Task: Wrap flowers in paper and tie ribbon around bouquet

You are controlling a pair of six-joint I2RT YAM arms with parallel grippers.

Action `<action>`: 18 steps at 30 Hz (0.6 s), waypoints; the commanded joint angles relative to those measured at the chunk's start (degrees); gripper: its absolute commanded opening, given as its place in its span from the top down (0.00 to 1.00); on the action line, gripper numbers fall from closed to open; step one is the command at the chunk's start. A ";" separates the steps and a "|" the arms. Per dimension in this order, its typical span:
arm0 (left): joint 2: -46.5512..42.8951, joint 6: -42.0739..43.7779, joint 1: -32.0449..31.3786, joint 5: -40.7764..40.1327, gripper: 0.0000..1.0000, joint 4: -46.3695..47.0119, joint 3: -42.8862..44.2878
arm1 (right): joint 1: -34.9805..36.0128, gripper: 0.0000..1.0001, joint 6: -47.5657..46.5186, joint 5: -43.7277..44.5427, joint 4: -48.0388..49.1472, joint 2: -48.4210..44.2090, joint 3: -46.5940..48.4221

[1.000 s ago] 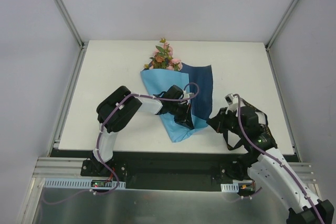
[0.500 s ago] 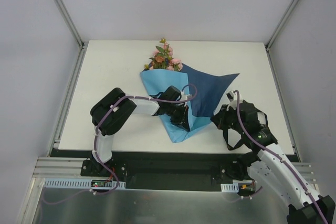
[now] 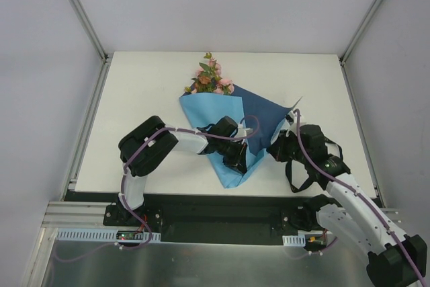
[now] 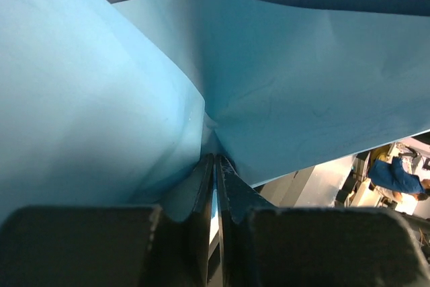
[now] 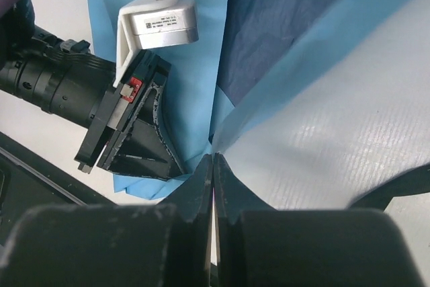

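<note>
**Closing the cone: bring the right flap across low and taut**

On the table [image 3: 134, 99] the paper [image 3: 201, 109] lies as a half-made cone with its point toward the arms. The left side is folded over with the light blue face up, and the navy flap on the right is lifted off the surface. The flowers [image 3: 210, 78] lie at the far, wide end with their blooms past the paper's edge; the stems are hidden under it.

The left gripper [image 3: 236, 159] sits on the narrow part of the cone. Its jaws are pressed together on a pucker of light blue paper. The right gripper [image 3: 279, 149], just beside the cone, is likewise closed, nipping the flap's edge.

The step looks like the second fold. It would go best if the right arm carries the flap leftward over the stems, low and taut, while the left anchors the point. The left must let go before the flap covers it. A hard tug could tear the sheet or drag the flowers. The ribbon is in no view.
</note>
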 commanded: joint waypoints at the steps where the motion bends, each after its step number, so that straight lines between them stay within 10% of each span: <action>1: -2.90 -0.85 -0.83 1.68 0.93 1.80 -0.66 | 0.14 1.00 -1.43 -1.76 2.17 1.18 2.56; 18: -4.32 -1.47 -1.44 1.51 0.98 -0.04 -0.05 | 0.05 1.00 -1.70 -1.41 -1.17 -2.69 0.54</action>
